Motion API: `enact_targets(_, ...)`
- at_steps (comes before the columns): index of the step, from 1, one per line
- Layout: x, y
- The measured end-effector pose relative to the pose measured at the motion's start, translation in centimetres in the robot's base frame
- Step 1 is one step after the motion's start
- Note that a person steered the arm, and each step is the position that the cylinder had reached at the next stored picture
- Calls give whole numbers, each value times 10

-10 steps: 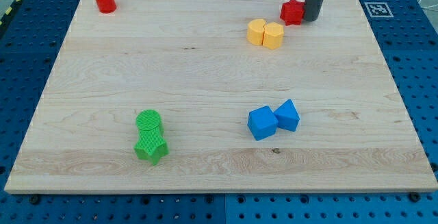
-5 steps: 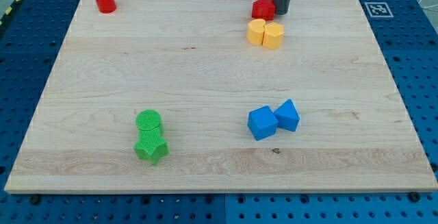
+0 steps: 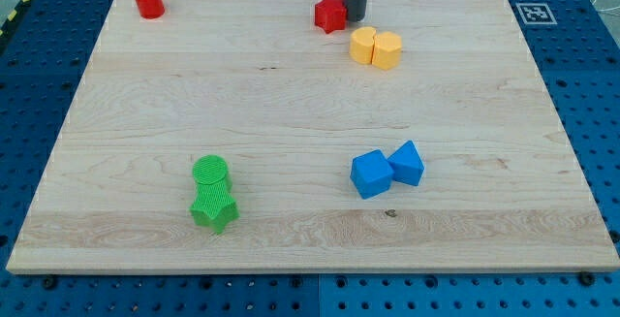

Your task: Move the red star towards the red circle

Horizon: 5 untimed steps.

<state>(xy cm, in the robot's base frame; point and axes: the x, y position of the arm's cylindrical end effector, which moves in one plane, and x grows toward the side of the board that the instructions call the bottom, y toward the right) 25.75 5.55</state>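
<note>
Red star (image 3: pixel 330 14) sits near the surface's (image 3: pixel 291 113) top edge, my tip (image 3: pixel 356 18) touching its right side (a bare rod, nothing to clamp). Off-centre pushing could spin it away before the red circle (image 3: pixel 148 1).

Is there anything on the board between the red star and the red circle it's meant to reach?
No. In the camera view, the stretch of board between the red star and the red circle is bare. My tip is against the star's right side.
</note>
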Motion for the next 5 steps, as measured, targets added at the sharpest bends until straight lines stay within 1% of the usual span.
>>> enact_targets(5,0,-63)
